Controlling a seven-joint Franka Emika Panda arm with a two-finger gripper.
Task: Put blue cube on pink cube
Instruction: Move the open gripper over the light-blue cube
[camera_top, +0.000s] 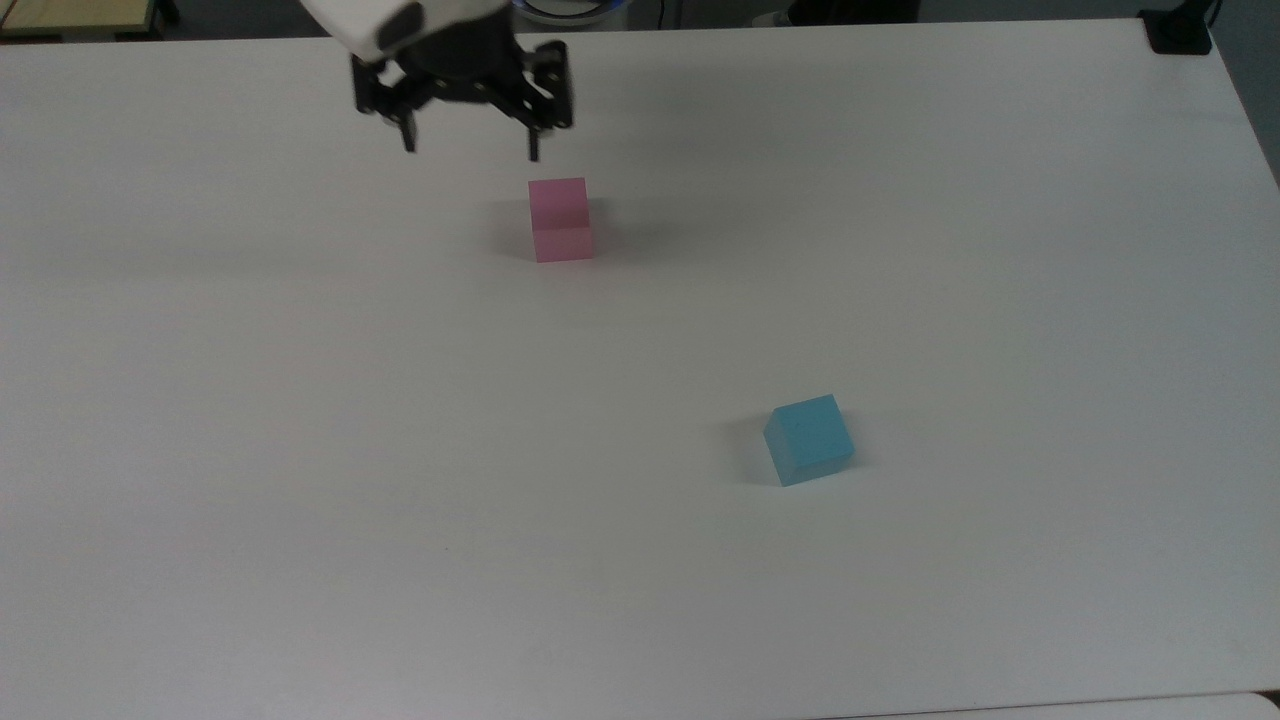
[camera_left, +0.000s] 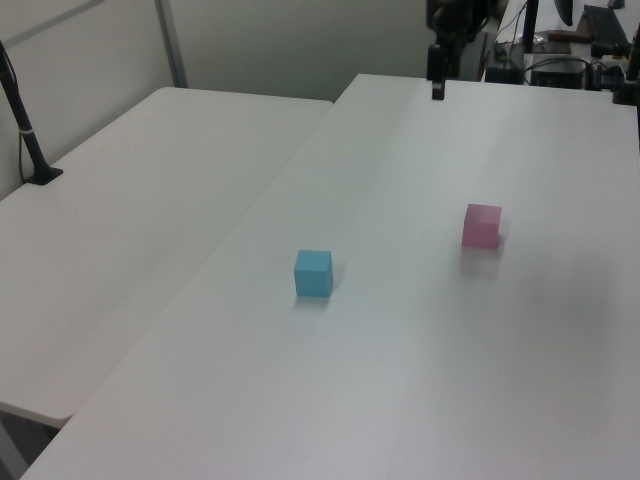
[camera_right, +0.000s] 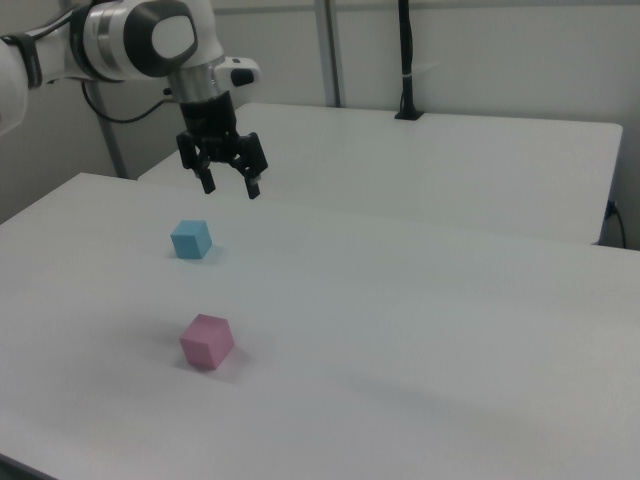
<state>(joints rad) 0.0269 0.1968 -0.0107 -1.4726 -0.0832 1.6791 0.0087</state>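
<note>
The blue cube (camera_top: 809, 439) is sitting flat on the white table, a small matte light-blue block with sharp edges, turned slightly askew to the table's edges in the top view. The pink cube (camera_top: 560, 219) is resting flat as well, pale pink and about the same size, standing well apart from the blue one, up and toward the top view's left. Nothing is touching either cube.
</note>
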